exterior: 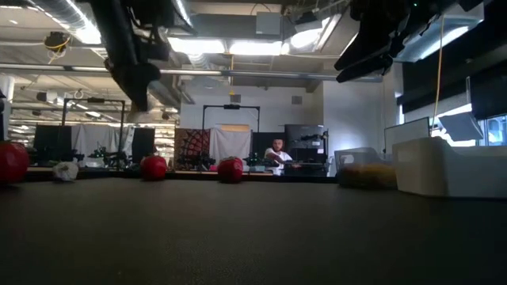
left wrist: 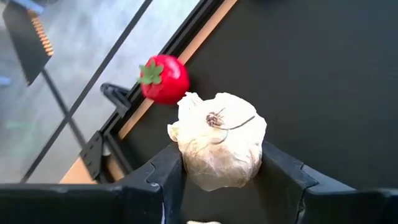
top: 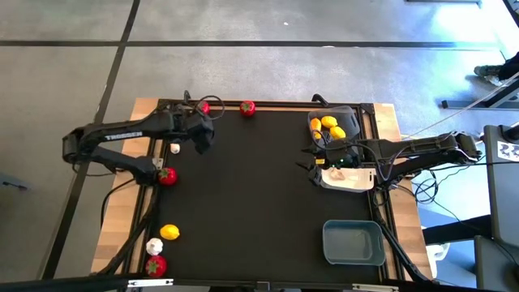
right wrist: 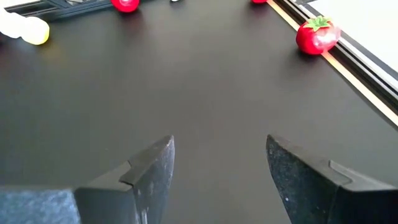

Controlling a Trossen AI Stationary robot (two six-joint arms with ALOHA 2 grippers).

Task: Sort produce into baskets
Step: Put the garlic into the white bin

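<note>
Presently, catalogued near edge to far, risks first. Near-left corner of the counter (top: 259,203): one red fruit (top: 155,265), one white bulb (top: 153,246) and one lemon (top: 169,232), unsorted, close together; a claw reaching for one could nudge its neighbours, and round pieces roll. Near right: blue-grey basket (top: 354,243), nothing visible inside. Mid left: second red fruit (top: 167,176) beside the left arm's elbow, liable to be knocked if that arm swings. Mid right: white basket (top: 349,178), contents hidden under the right claw (top: 313,168), which hovers at that basket's inner edge with fingers apart and nothing between them; judged idle, though it stands in the way of a delivery to this basket. Farther right: dark grey basket (top: 350,113) holding several lemons (top: 328,126). Far left: left claw (left wrist: 221,180) clamped on a garlic bulb (left wrist: 217,146), apparently lifted clear of the surface; the papery skin bulges above the fingers, so the hold looks shallow and the bulb might slip on a quick carry across the counter. Just below it in the high view lies a small white item (top: 174,148), probably another bulb. Far edge: third red fruit (top: 204,106) near the left claw and a fourth (top: 247,107) further along the rim, both against the counter border where a sweep could push them off. Sorting judged under way; most produce remains loose.
</note>
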